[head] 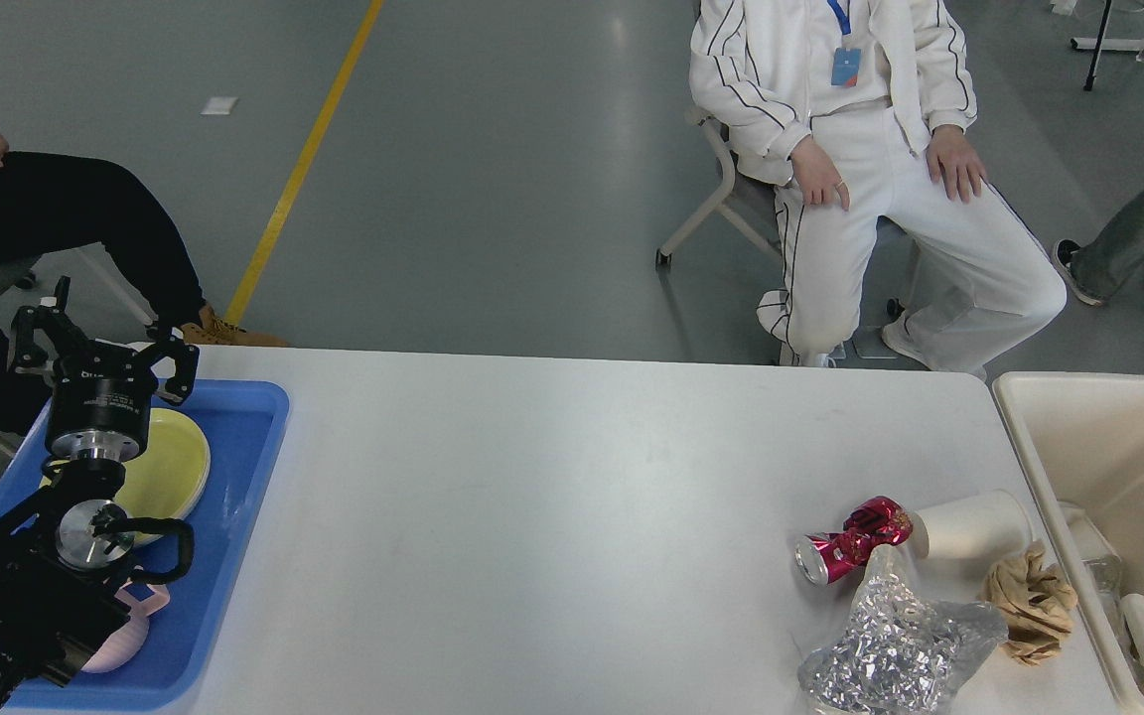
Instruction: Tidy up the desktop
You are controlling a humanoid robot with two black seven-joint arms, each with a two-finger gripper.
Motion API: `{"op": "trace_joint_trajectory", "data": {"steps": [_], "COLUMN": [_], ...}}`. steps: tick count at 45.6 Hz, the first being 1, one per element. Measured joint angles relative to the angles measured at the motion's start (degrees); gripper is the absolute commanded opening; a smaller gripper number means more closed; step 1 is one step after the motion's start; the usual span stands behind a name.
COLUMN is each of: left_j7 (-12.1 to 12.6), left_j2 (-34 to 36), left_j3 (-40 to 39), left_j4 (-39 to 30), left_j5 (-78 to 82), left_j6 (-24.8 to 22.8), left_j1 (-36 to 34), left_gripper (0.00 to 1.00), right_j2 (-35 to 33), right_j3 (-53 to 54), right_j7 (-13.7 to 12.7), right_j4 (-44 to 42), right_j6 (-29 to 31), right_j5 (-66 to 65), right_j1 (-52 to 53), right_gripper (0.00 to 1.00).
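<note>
The white desktop [532, 516] fills the lower view. At its right end lie a crushed red can [848, 542], a white paper cup [974, 523] on its side, a crumpled brown paper [1031, 601] and a crumpled silver foil bag [890, 650]. My left gripper [103, 348] is open and empty, its fingers spread wide. It hangs over the far end of the blue tray [244, 477], just beyond the stacked yellow plates [175, 467]. My right gripper is out of view.
A cream-beige bin [1029, 437] stands at the table's right end, with a cup and other rubbish inside. A pink cup [125, 636] lies in the tray under my arm. A person in white [860, 149] sits beyond the table; another sits at far left.
</note>
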Motion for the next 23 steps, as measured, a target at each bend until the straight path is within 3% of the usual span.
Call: {"op": "trace_joint_trajectory", "data": {"steps": [23], "left_j7": [0.0], "left_j2": [0.0], "left_j3": [0.0], "left_j4": [0.0], "left_j5": [0.0], "left_j6": [0.0], "left_j1": [0.0], "left_gripper": [0.96], "right_j2": [-0.1], "right_j3": [0.1], "right_j7": [0.1], "right_j4": [0.1], "right_j6": [0.0], "right_j5": [0.0], "right_j1": [-1.5], "right_gripper": [1.0]}}
